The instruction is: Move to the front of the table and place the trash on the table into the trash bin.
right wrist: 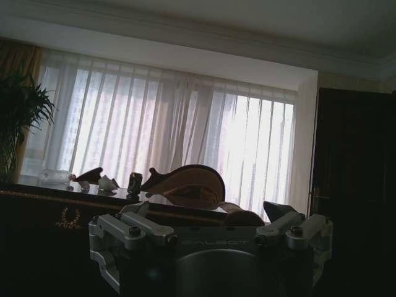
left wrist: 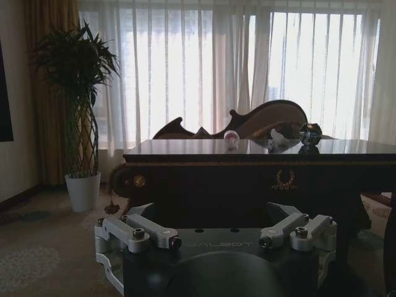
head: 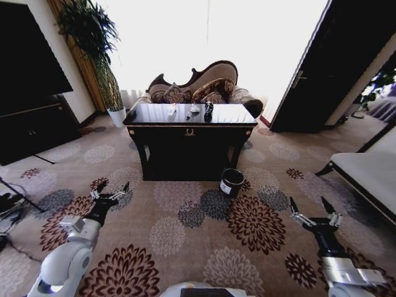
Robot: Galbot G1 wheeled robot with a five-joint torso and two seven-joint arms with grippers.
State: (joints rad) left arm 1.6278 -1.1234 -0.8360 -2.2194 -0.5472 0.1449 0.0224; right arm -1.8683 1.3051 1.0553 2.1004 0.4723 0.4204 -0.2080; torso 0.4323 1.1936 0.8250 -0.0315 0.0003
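The trash (head: 192,110) lay in a small cluster on the glossy black top of the counter (head: 189,132): a clear bottle (right wrist: 55,176), white paper scraps (right wrist: 106,183) and a dark crushed can (right wrist: 134,183). The trash bin (head: 231,182) stood on the flowered carpet (head: 185,229) just before the counter's right front leg. Behind were a curved sofa (head: 204,83), bright curtains (left wrist: 204,68) and a potted plant (head: 99,49). The left pincer (head: 110,193) and right pincer (head: 314,211) were held just above the height of the counter top, both open and empty.
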